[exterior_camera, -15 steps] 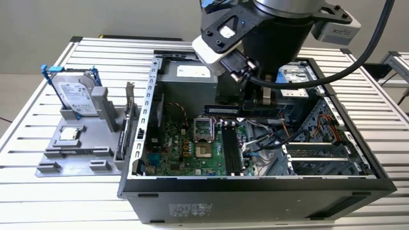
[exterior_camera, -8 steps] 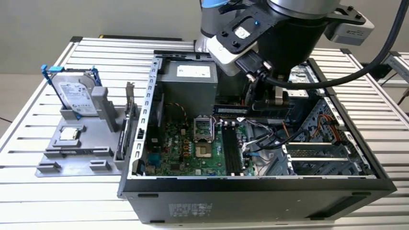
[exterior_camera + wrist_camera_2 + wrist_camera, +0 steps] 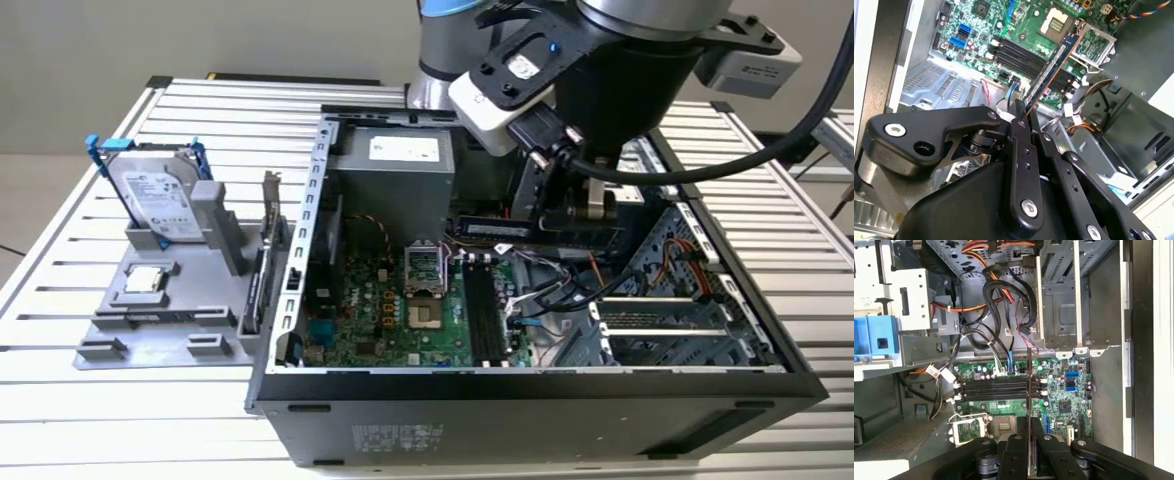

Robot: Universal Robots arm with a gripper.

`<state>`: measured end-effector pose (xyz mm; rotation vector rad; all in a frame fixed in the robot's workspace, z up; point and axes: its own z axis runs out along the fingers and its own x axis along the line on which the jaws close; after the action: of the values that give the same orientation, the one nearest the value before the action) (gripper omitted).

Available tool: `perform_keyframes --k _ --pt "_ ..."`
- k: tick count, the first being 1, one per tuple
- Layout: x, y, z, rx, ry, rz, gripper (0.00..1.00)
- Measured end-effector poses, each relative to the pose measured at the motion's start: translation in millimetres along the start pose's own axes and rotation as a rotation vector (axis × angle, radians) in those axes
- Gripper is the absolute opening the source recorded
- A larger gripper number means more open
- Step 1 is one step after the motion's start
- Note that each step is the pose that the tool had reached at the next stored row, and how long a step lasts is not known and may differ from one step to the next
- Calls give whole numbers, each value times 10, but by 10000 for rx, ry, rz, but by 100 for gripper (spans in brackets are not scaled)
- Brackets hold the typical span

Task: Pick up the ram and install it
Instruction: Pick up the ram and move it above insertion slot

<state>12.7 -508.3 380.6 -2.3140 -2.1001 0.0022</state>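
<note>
We see the slatted worktop (image 3: 80,400) carrying an open computer case (image 3: 534,410), its green motherboard (image 3: 374,320) lying flat inside. Over the board's far end, our jaws are clamped near the middle of the ram (image 3: 1051,70). It hangs in the air, crosswise above the black memory slots (image 3: 994,388), seemingly not touching them.
</note>
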Motion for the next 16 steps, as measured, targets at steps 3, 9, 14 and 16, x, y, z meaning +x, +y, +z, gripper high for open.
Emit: perform_keyframes --k 3,9,14,16 --pt "4 30 0 -2 2 155 0" --pt "33 70 0 -3 5 345 0" --pt "118 64 1 -4 4 345 0" --pt "152 61 2 -4 4 345 0"
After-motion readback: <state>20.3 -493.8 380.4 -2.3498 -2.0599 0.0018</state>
